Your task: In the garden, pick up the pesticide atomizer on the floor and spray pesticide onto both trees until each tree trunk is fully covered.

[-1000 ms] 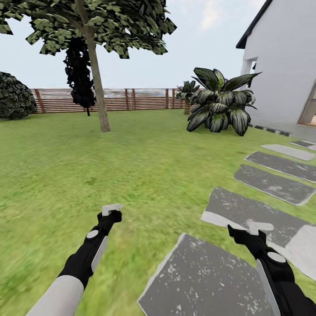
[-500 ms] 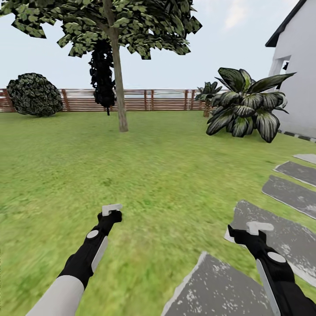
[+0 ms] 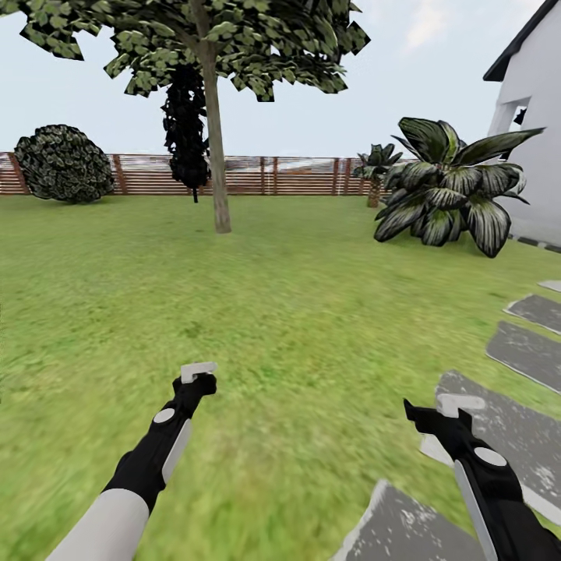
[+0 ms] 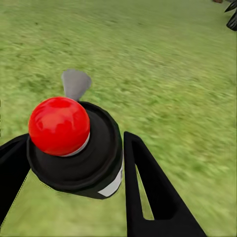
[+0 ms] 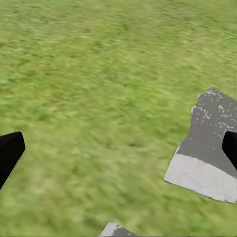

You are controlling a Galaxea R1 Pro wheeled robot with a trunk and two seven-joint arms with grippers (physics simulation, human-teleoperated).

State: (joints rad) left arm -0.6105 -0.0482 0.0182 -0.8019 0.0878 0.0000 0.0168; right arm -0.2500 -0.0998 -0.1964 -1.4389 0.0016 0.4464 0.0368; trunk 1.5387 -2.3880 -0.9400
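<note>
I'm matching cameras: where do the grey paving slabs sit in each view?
Head view: paving slabs at lower right, beside the right gripper.
Right wrist view: one slab at the right, the corner of another at the bottom edge.
Left wrist view: small grey patch, cannot tell.
Shared landmark: the lawn.

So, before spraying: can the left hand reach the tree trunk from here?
Probably not. The left hand, holding the sprayer, hangs close in; the trunk stands far across the lawn by the fence. Nothing blocks it.
</note>
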